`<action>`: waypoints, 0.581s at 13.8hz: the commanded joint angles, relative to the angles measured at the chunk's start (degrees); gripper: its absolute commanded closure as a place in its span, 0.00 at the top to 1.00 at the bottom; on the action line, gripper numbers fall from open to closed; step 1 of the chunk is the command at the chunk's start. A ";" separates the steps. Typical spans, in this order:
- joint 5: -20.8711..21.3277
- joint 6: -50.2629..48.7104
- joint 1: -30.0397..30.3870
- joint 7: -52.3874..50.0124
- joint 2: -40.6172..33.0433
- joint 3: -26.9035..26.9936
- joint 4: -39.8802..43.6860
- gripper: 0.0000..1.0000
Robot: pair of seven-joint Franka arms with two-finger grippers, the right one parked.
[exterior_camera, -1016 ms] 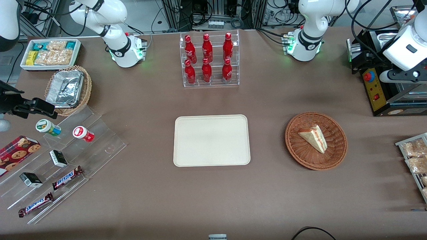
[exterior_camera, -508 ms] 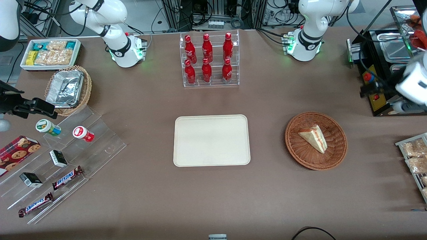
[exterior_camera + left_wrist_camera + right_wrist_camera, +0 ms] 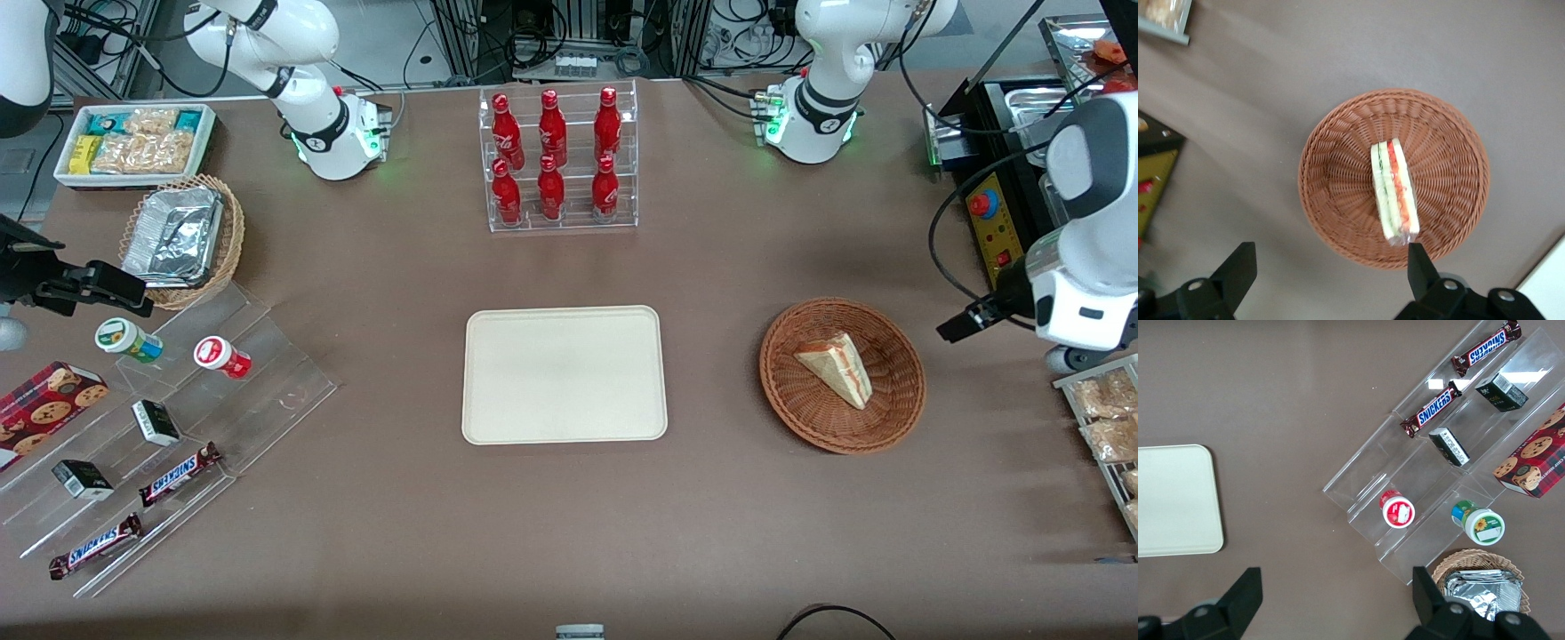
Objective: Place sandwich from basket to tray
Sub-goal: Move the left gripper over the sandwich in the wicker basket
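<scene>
The sandwich (image 3: 836, 367), a pale bread wedge with orange-red and green layers, lies in the reddish-brown wicker basket (image 3: 893, 396). The cream-white tray (image 3: 563, 374) lies flat beside the basket, toward the parked arm's end. My left gripper (image 3: 958, 326) hovers above the table just outside the basket's rim, toward the working arm's end. In the left wrist view the gripper (image 3: 1328, 267) is wide open and empty. The sandwich (image 3: 1393, 190) and basket (image 3: 1338, 180) lie below it, and one fingertip (image 3: 1417, 261) is over the basket's rim.
A rack of red bottles (image 3: 562, 160) stands farther from the camera than the tray. A black machine with a red button (image 3: 996, 222) and a wire rack of snack packets (image 3: 1102, 418) flank the working arm. A stepped acrylic shelf (image 3: 178, 418) holds snacks.
My left arm has swung down from beside the black machine toward the basket. The gripper now hovers by the basket's rim. Sandwich, basket and tray have not moved.
</scene>
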 commanded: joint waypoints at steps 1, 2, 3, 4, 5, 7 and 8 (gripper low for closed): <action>0.25 4.95 -0.66 -9.13 -0.33 -0.42 -3.93 1.00; 0.34 6.36 -0.93 -11.08 -0.33 -0.68 -5.25 1.00; 0.42 7.16 -1.97 -11.97 -0.33 -0.86 -6.65 1.00; 0.51 7.95 -2.33 -12.06 -0.24 -0.86 -7.45 1.00; 0.51 8.83 -2.42 -12.06 0.02 -0.86 -8.24 1.00; 0.51 10.85 -3.03 -12.06 0.72 -0.95 -9.47 1.00; 0.51 11.47 -4.26 -13.11 2.21 -0.95 -9.48 1.00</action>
